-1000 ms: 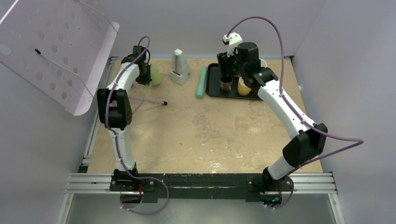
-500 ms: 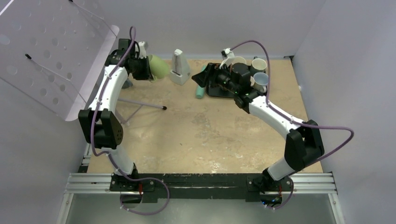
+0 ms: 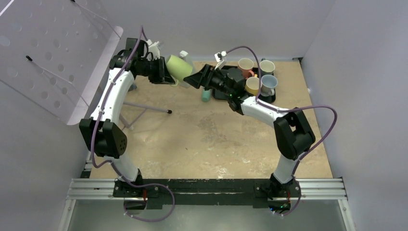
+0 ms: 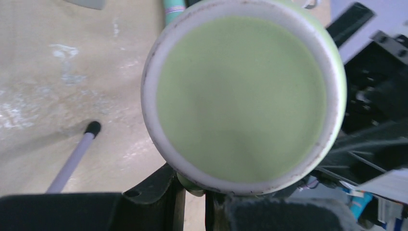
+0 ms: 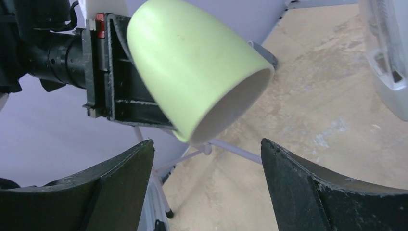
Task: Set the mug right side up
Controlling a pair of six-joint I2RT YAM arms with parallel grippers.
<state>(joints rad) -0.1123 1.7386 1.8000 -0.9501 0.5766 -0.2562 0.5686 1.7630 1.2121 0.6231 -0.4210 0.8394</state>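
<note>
Tan tabletop [image 3: 192, 139], grey walls all round. Left gripper [image 3: 162, 73] was clamped on the green mug [image 3: 179, 68], which hung in the air over the far-left part of the table. It was tipped sideways, mouth toward the right arm. Right gripper [image 5: 207, 154] stood spread wide, its 2 fingers [image 5: 120, 187] flanking the mug's mouth without touching. 4 other mugs [image 3: 266, 66] sat upright on a black tray [image 3: 268, 99]. Step judged: mid-air handover. Next move would need the right jaws closing firmly on the mug wall before any release.

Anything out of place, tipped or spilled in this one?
Only the green mug: it hangs in the air on its side in the left gripper, mouth toward the open right gripper, not upright. Nothing looks spilled or broken.
</note>
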